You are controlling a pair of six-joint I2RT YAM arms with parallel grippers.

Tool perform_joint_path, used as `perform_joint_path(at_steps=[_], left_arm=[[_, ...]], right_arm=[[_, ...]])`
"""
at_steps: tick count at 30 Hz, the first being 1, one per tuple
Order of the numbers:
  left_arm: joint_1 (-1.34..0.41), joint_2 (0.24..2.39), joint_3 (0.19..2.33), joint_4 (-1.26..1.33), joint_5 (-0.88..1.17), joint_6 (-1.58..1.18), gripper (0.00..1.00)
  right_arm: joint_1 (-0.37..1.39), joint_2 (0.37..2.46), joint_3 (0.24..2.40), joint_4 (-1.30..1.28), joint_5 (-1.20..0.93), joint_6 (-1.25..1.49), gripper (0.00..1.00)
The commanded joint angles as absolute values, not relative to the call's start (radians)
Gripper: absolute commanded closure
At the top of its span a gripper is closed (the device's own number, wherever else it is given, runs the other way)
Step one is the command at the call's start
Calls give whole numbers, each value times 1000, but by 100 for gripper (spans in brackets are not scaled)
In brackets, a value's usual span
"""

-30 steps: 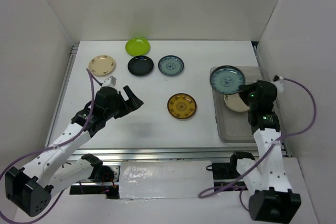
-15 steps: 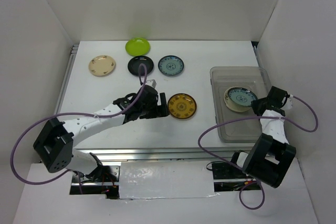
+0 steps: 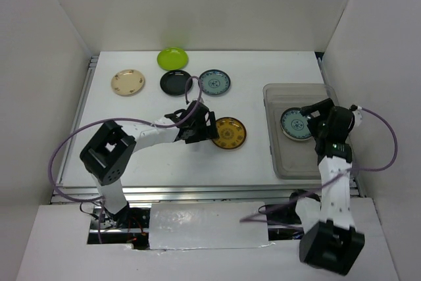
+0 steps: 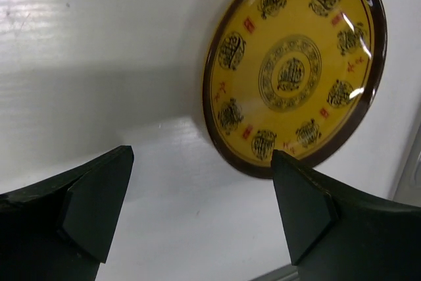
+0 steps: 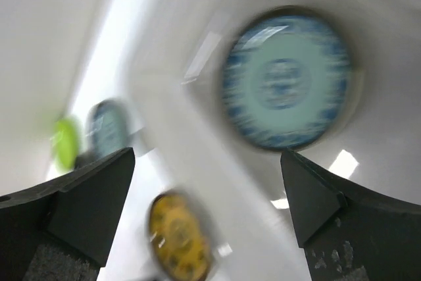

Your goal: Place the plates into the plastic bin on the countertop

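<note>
A blue-grey patterned plate [image 3: 296, 124] [image 5: 286, 77] lies flat in the clear plastic bin [image 3: 299, 160] at the right of the countertop [image 3: 151, 156]. My right gripper [image 3: 313, 114] [image 5: 207, 156] hovers open just above it, holding nothing. The amber-brown plate [image 3: 229, 132] [image 4: 293, 70] sits mid-table. My left gripper [image 3: 208, 125] [image 4: 200, 156] is open at its left rim, one finger beside the edge and bare countertop between the jaws. In the back row are lime green [image 3: 172, 58], black [image 3: 176, 82], cream [image 3: 127, 82] and a second blue-grey [image 3: 214, 81] plate.
White walls enclose the countertop on three sides. Metal rails [image 3: 82, 116] run along its left and front edges. The left arm's purple cable [image 3: 72, 143] loops over the near-left part of the surface. The right wrist view is motion-blurred.
My right gripper opened and let go of the blue-grey plate, which now lies in the bin. My left arm swung right, from the table's left side to the amber plate.
</note>
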State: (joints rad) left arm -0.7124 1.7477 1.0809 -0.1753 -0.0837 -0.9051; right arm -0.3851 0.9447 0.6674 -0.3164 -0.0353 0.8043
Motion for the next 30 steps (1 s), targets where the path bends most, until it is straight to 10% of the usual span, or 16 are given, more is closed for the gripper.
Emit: perform_joint_path(at_steps=[1, 4, 16, 30], left_arm=[[-704, 1804, 1147, -103, -66, -924, 1], [-700, 1890, 1189, -107, -72, -923, 5], [-683, 1959, 1169, -44, -67, -980, 98], [-664, 1413, 899, -92, -197, -956, 100]], right_arm=[[-276, 747, 683, -360, -47, 778, 0], [-198, 669, 684, -391, -115, 752, 0], [-57, 528, 674, -407, -295, 692, 0], [146, 735, 546, -118, -481, 695, 0]])
